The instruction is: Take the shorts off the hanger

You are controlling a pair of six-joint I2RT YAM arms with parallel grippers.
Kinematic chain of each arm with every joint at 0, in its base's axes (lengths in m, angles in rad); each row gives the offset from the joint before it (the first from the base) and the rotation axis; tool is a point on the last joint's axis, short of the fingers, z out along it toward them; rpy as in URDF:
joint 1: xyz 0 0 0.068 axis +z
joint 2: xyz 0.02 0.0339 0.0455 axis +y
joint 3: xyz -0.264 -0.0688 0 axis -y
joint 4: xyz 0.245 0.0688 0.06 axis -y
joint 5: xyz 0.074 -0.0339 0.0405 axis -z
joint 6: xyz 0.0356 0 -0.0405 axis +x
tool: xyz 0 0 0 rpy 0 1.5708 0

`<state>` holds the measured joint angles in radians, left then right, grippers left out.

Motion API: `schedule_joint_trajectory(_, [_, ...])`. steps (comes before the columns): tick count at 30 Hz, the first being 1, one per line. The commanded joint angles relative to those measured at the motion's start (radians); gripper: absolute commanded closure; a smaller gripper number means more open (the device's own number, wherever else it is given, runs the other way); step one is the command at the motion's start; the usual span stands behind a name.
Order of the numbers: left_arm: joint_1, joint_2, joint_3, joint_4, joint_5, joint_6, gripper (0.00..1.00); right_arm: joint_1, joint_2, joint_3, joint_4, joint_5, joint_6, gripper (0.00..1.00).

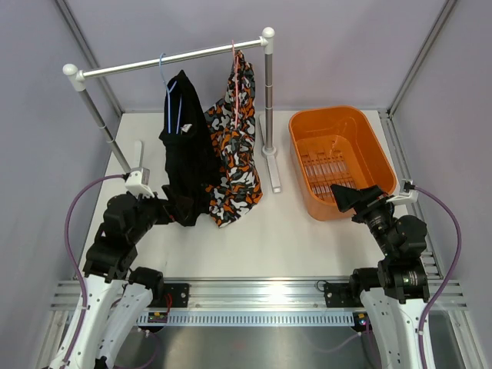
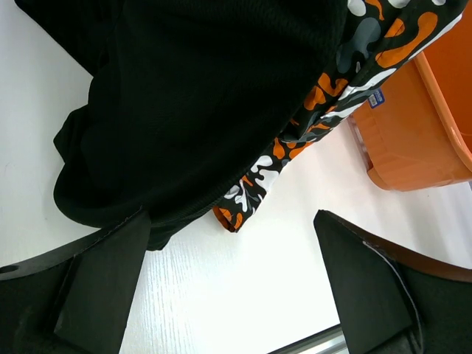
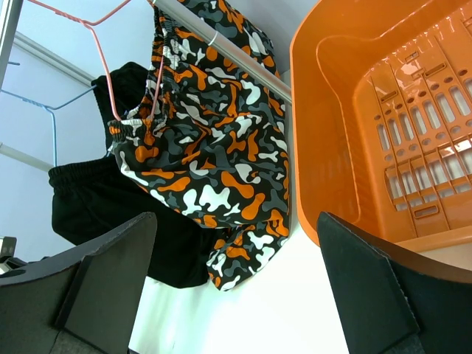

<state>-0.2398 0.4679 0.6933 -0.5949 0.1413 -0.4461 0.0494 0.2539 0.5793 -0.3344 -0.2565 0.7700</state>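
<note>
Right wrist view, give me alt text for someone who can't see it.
Camouflage shorts hang on a pink hanger beside black shorts on a blue hanger. An orange basket fills the picture's right side, and the open right claw frames the bottom edge, holding nothing.

Lab-style robot test cell: grey panel walls point(image 1: 346, 54), white table point(image 1: 292, 238), slotted aluminium mounting rail point(image 1: 261, 296).

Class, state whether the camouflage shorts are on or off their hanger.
On: the camouflage shorts hang from the pink hanger hooked over the rail.
</note>
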Motion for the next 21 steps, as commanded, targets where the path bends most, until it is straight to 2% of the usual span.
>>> schedule_joint_trajectory(1, [-0.004, 0.006, 0.0, 0.049, 0.027, -0.008, 0.01, -0.006, -0.001, 0.007, 0.029, -0.015, -0.008, 0.01])
schedule_joint_trajectory(14, [-0.007, -0.023, 0.006, 0.06, 0.063, 0.009, 0.01, -0.008, -0.004, 0.007, 0.006, -0.01, -0.012, 0.01])
schedule_joint_trajectory(21, [-0.007, -0.002, 0.139, 0.06, 0.049, 0.023, 0.01, -0.006, -0.002, 0.002, 0.002, -0.017, -0.011, 0.01])
